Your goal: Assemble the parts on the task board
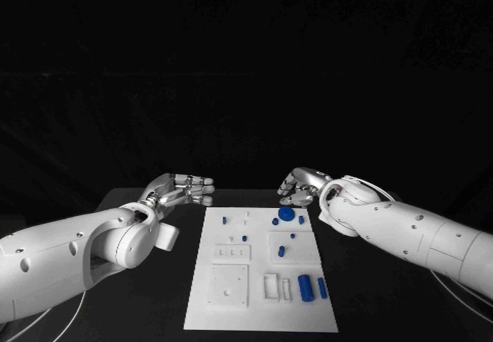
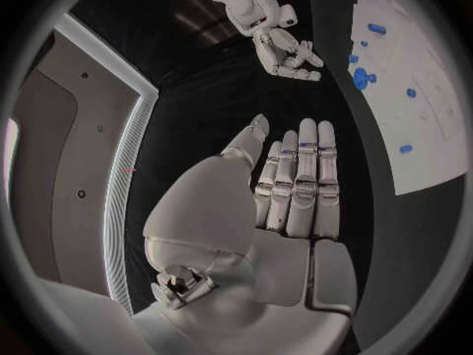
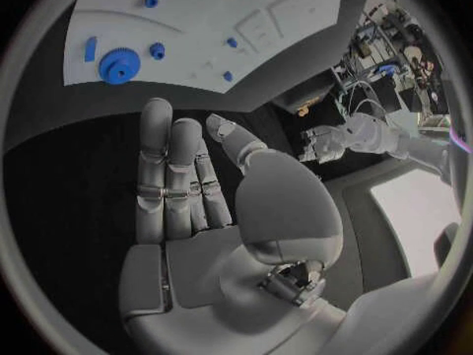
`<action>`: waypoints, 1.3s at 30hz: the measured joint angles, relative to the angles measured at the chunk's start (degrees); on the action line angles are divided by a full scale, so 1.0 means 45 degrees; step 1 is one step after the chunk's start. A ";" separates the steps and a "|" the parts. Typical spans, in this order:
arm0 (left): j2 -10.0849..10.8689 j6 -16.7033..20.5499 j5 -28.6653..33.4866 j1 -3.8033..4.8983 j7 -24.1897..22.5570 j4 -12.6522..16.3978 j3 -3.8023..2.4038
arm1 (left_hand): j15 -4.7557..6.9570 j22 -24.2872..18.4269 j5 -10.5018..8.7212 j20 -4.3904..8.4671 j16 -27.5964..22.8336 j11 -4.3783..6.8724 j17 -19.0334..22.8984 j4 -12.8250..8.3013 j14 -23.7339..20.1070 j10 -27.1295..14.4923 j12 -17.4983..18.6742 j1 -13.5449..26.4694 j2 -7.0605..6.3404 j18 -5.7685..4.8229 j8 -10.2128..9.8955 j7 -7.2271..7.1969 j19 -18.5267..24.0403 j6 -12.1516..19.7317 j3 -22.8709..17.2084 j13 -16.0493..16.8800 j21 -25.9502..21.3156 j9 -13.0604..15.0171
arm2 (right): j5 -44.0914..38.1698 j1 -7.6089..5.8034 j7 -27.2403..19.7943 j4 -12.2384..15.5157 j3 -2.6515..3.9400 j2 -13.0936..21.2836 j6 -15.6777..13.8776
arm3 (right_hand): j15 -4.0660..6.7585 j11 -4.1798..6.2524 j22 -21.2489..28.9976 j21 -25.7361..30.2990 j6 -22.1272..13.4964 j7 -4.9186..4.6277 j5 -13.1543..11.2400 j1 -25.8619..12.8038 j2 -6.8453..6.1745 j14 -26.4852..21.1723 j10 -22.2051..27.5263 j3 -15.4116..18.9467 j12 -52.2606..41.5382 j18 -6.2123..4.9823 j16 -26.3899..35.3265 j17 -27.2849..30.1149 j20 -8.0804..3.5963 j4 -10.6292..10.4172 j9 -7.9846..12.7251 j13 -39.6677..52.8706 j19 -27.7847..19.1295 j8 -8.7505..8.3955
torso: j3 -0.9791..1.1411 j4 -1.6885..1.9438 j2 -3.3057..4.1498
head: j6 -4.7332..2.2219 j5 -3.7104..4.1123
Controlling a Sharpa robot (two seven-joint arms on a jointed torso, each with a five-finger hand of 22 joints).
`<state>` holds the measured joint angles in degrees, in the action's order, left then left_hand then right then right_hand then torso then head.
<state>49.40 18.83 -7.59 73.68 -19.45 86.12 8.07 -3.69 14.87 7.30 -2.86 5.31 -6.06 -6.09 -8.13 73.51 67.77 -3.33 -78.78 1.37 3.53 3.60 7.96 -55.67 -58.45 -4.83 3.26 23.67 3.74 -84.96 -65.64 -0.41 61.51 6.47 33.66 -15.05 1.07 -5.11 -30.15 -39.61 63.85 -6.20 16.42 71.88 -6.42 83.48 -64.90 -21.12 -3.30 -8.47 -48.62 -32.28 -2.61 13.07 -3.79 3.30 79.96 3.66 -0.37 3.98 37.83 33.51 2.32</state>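
The white task board (image 1: pixel 231 313) lies in the middle of the black table, and also appears in the wrist views (image 2: pixel 433 118) (image 3: pixel 197 16). On it lie small blue parts: a round gear (image 1: pixel 286 213) (image 3: pixel 118 65) (image 2: pixel 361 77) near the far edge, a thick cylinder (image 1: pixel 306 286) and a slim bar (image 1: pixel 323 287) near the front right. My left hand (image 1: pixel 185 189) (image 2: pixel 296 185) hovers off the board's far left corner, fingers straight and together, holding nothing. My right hand (image 1: pixel 300 187) (image 3: pixel 182 173) hovers just beyond the gear, fingers curled, empty.
White raised fixtures (image 1: pixel 228 285) and slotted blocks (image 1: pixel 276 286) stand on the board's near half. Bare black tabletop (image 1: pixel 123 203) surrounds the board on both sides. My white forearms (image 1: pixel 72 249) (image 1: pixel 421 235) reach in over the table's left and right.
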 measured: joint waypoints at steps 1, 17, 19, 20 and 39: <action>0.0034 -0.0018 -0.0042 0.0011 0.0000 0.0087 -0.0003 | 0.0000 0.0017 0.0000 -0.0020 0.0000 -0.0001 -0.0010 0.0001 0.0000 -0.0001 0.0000 0.0000 0.0000 0.0000 0.0000 0.0000 0.0020 0.0000 -0.0001 0.0000 0.0036 0.0000 | -0.0271 -0.0001 0.0077 -0.0012 0.0000 -0.0033 -0.0021 | 0.0000 -0.0002 -0.0070 -0.0026 0.0000 0.0000 -0.0048 0.0000 0.0000 0.0000 0.0000 0.0057 0.0000 -0.0085 -0.0064 0.0026 0.0040 -0.0012 0.0000 0.0000 0.0039 0.0000 | -0.0007 0.0038 0.0067 | -0.0032 0.0048; 0.0365 -0.0173 -0.0569 0.0318 0.0027 0.0819 -0.0020 | 0.0047 0.0143 -0.0001 0.0072 0.0050 0.0139 -0.0102 -0.0175 0.0047 0.0140 0.0001 0.0103 0.0013 -0.0001 0.0000 -0.0055 0.0113 -0.0281 0.0105 0.0011 0.0232 0.0013 | -0.2835 0.0012 0.1040 -0.0393 -0.0011 -0.0551 0.0068 | -0.0106 -0.0026 -0.1246 0.0359 -0.0198 -0.0104 -0.0307 0.0285 -0.0285 -0.0146 0.0159 0.0228 0.0000 -0.0183 -0.0802 0.0826 0.0176 -0.0429 0.0002 0.0000 0.0140 0.0000 | -0.0061 0.0420 0.0785 | -0.0286 0.0334; 0.0369 -0.0186 -0.0598 0.0328 0.0032 0.0825 -0.0020 | 0.0047 0.0143 0.0000 0.0071 0.0051 0.0138 -0.0102 -0.0175 0.0047 0.0140 0.0001 0.0103 0.0013 -0.0001 0.0000 -0.0056 0.0113 -0.0281 0.0105 0.0011 0.0232 0.0012 | -0.2955 0.0012 0.1126 -0.0455 -0.0025 -0.0568 0.0117 | -0.0081 -0.0026 -0.1383 0.0508 -0.0198 -0.0104 -0.0307 0.0285 -0.0285 -0.0174 0.0159 0.0227 0.0000 -0.0182 -0.0831 0.0869 0.0170 -0.0429 0.0002 -0.0001 0.0229 0.0000 | -0.0066 0.0442 0.0839 | -0.0287 0.0356; 0.0372 -0.0192 -0.0608 0.0331 0.0034 0.0829 -0.0020 | 0.0047 0.0143 -0.0001 0.0071 0.0051 0.0139 -0.0102 -0.0175 0.0047 0.0140 0.0001 0.0103 0.0014 0.0000 0.0000 -0.0055 0.0113 -0.0280 0.0105 0.0011 0.0232 0.0012 | -0.3001 0.0012 0.1158 -0.0476 -0.0036 -0.0572 0.0139 | -0.0082 -0.0026 -0.1446 0.0533 -0.0198 -0.0104 -0.0307 0.0285 -0.0285 -0.0175 0.0159 0.0227 0.0000 -0.0181 -0.0832 0.0891 0.0180 -0.0429 0.0002 -0.0001 0.0278 0.0000 | -0.0066 0.0452 0.0861 | -0.0287 0.0366; 0.0388 -0.0293 -0.0676 0.0365 0.0073 0.0824 -0.0022 | 0.0046 0.0166 -0.0001 0.0071 0.0142 -0.0025 -0.0143 -0.0279 0.0046 -0.0025 0.0001 0.0205 0.0013 0.0001 0.0000 -0.0055 0.0112 -0.0280 0.0210 0.0009 0.0284 0.0010 | -0.3567 0.0144 0.1564 -0.0757 -0.0192 -0.0654 0.0597 | -0.0077 -0.0026 -0.2472 0.1282 -0.0197 -0.0105 -0.0306 0.0336 -0.0336 -0.0175 0.0158 0.0134 0.0000 -0.0168 -0.0943 0.1063 0.0174 -0.0521 0.0004 -0.0002 0.0543 0.0000 | -0.0074 0.0543 0.1211 | -0.0320 0.0491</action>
<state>51.15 17.51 -10.63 75.32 -19.12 89.83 7.97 -3.48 15.62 7.29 -2.54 5.95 -6.17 -6.74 -9.38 73.72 67.66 -3.33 -77.86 1.43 3.53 3.60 7.71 -55.17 -59.71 -3.88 3.30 24.94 3.79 -101.01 -64.99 6.63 58.11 5.60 30.72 -12.36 0.73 -5.22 -41.27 -33.84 62.97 -6.67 15.04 73.39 -7.93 82.69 -64.19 -20.52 -3.30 -9.23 -52.87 -27.50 -1.82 10.72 -3.77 3.29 82.40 3.66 -0.71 6.42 43.28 32.07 4.53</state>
